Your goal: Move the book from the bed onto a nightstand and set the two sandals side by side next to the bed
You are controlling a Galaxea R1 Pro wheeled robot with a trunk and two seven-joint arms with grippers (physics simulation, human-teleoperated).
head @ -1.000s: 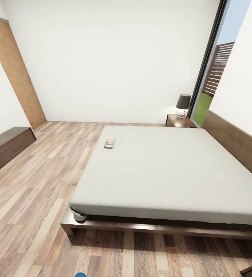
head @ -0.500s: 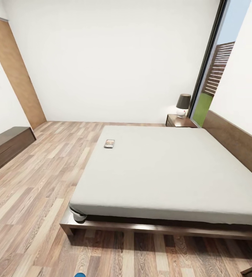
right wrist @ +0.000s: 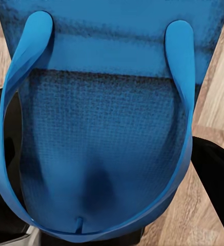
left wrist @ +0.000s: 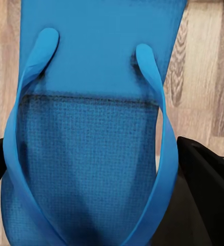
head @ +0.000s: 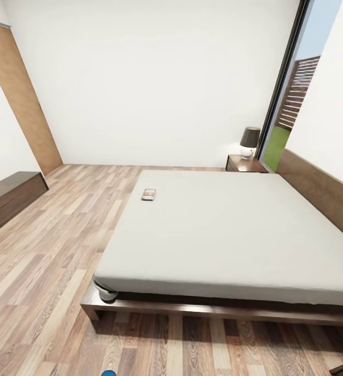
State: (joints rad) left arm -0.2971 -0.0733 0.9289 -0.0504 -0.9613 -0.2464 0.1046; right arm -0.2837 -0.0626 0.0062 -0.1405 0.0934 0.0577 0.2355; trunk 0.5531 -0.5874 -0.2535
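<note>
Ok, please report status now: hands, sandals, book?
Left hand holds a sandal. Right hand holds the other sandal. Book on bed; nothing blocking.

Head camera overlooks the bed (head: 229,235); wrist cameras press close against sandals (left wrist: 91,128).

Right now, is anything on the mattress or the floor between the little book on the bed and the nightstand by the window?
Nothing visible: bare pale grey mattress lies between the small dark paperback and the dark wooden nightstand, whose top holds a dark-shaded lamp.

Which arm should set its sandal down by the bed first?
Neither clearly. The left wrist view shows a blue sandal between dark fingers; the right shows another. The bed lies ahead.
</note>
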